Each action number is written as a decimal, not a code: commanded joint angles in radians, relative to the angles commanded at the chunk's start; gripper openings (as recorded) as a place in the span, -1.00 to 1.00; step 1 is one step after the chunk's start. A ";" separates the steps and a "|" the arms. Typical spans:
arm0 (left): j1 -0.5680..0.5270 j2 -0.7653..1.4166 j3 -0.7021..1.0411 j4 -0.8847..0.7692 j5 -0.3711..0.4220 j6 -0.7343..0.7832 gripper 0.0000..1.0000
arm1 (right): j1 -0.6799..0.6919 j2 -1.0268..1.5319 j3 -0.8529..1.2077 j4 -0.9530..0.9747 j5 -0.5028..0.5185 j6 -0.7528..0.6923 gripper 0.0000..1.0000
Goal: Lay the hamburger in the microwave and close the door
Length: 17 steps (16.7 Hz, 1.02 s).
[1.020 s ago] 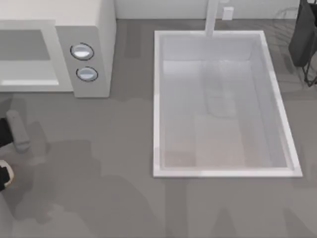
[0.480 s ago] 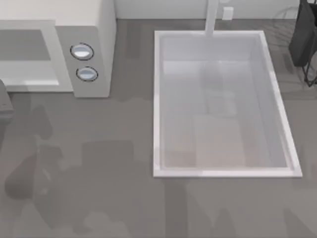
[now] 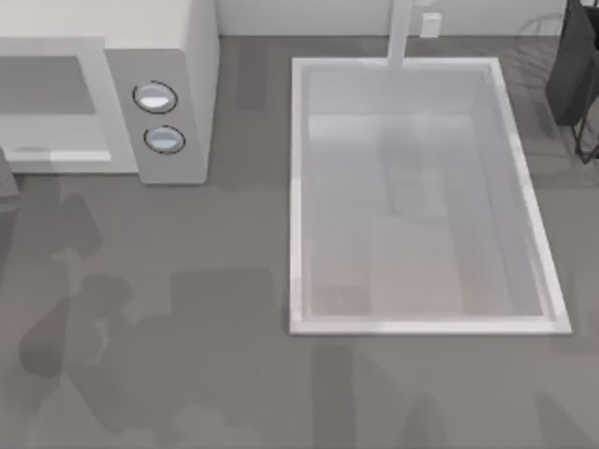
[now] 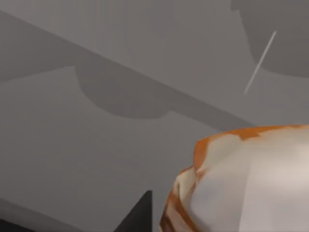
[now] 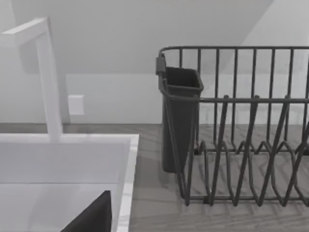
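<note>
From my remote station, the microwave (image 3: 178,56) reads white, its side panel grey with two silver-blue knobs (image 3: 155,97), at the far left. The door (image 3: 51,103) is white-framed around a pale grey window. The counter (image 3: 187,355) is flat grey, mottled with darker shadows. The sink (image 3: 295,196) at right is white. The hamburger (image 4: 246,183) shows pale cream streaked orange. The dish rack (image 5: 236,145) is dark charcoal wire.

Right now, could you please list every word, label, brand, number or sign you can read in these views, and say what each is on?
None: no readable text anywhere.
The microwave and its two knobs carry no markings.
The sink, the small wall plate, the dish rack and the hamburger are unlabelled.
</note>
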 joint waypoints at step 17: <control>0.011 0.245 -0.209 1.315 0.061 -0.744 -1.00 | 0.000 0.000 0.000 0.000 0.000 0.000 1.00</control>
